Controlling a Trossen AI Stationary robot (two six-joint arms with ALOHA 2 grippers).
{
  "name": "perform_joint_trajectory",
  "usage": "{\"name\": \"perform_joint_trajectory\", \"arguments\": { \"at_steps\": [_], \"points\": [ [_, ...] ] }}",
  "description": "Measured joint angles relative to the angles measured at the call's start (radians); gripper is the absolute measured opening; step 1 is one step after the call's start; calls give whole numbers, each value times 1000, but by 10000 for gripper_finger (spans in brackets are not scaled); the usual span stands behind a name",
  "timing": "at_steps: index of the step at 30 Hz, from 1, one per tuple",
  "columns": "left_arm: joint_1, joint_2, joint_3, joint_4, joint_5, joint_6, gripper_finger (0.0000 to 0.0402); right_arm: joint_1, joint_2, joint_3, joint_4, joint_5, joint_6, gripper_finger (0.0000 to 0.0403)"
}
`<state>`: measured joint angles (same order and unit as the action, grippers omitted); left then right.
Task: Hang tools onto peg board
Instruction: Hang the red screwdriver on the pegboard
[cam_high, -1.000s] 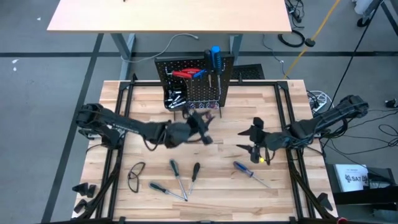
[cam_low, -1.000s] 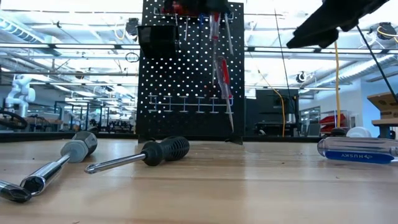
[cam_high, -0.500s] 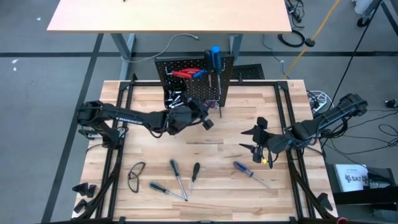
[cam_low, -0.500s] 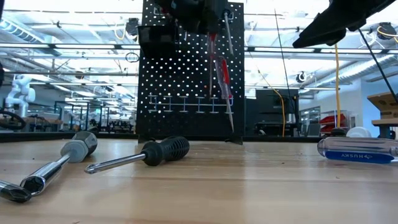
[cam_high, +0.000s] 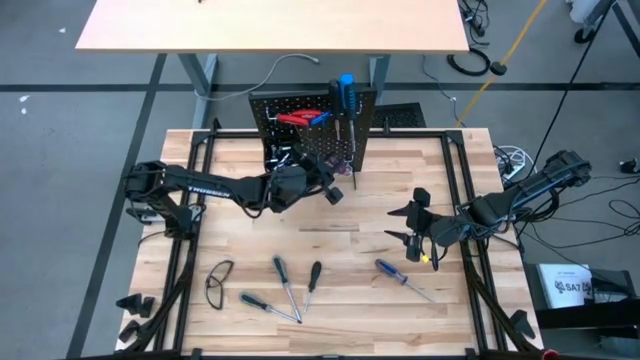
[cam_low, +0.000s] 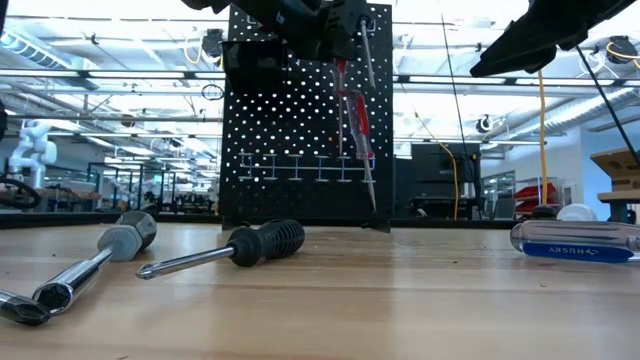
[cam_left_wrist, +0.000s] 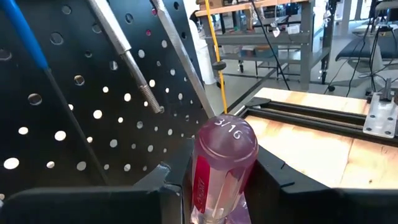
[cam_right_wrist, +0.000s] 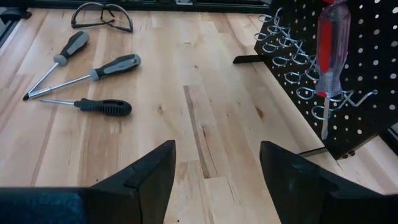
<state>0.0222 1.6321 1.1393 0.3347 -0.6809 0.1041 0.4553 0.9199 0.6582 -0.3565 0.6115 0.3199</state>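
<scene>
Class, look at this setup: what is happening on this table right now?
The left gripper holds a clear red-handled screwdriver up against the black peg board, where several tools already hang. The right gripper waits open above the table. Four screwdrivers and safety glasses lie on the wood.

Black perforated peg board; clear red screwdriver handle; tan wood table.
</scene>
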Motion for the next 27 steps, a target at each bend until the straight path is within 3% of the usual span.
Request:
{"name": "perform_joint_trajectory", "arguments": {
  "at_steps": [6, 27],
  "points": [
    [25, -1, 0, -9, 58, -85, 97, 0, 0, 0, 0, 0, 1, 224],
    [36, 2, 3, -61, 58, -116, 97, 0, 0, 0, 17, 19, 2, 224]
  ]
}}
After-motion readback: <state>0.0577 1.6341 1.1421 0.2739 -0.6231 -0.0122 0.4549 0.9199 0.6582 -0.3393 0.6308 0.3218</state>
